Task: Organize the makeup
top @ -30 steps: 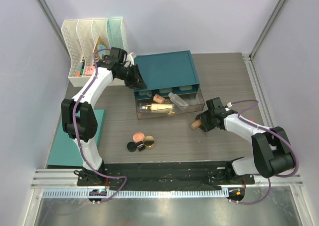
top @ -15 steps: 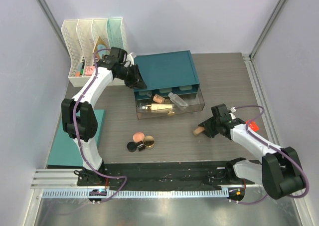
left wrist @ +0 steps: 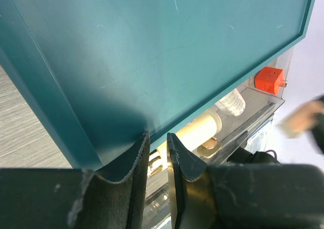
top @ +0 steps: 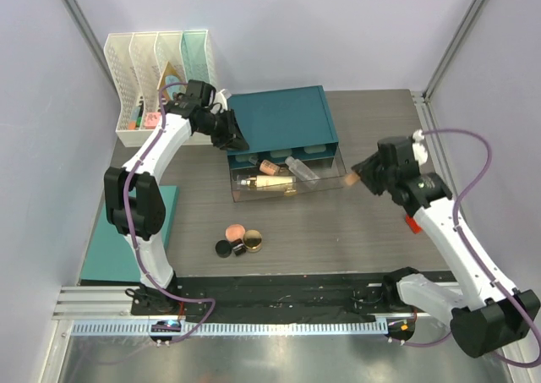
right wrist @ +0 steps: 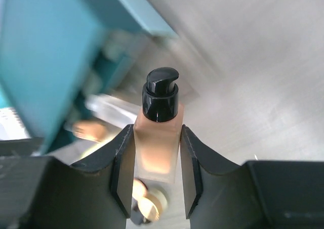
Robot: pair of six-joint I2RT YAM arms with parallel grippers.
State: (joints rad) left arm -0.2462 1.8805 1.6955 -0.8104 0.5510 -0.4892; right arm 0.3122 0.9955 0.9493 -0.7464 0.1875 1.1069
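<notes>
Loose makeup: a pink blush compact (top: 235,231), a small black jar (top: 223,248), a small square black piece and a gold-rimmed compact (top: 252,243) sit clustered on the table on the near side of the teal organizer (top: 283,121), not yet put away.
Small red cube (top: 412,223): nearer than the organizer and to its right, beside the right forearm. It is not makeup, so it likely stays out.
Right gripper (right wrist: 156,138): clamped on a beige foundation bottle (right wrist: 157,153), one finger on each flat side, with the black pump cap pointing away from the wrist.
Bottle position: just off the right end of the organizer's drawer. The wrist view is motion-blurred, but the bottle is well above the table.
Why held this way: gripping the body leaves the cap end free, which probably lets the bottle go into the drawer cap first.
Clear drawer (top: 287,180): drawn out of the organizer's front, with tan bottles and tubes and one clear bottle lying inside.
Left gripper (left wrist: 158,138): pinched shut on the front-left edge of the organizer's teal top, apparently to steady it while the drawer is loaded.
White file racks (top: 144,57): behind the organizer, to its left.
Progress: partly done. One bottle is in hand and four pieces are loose.
</notes>
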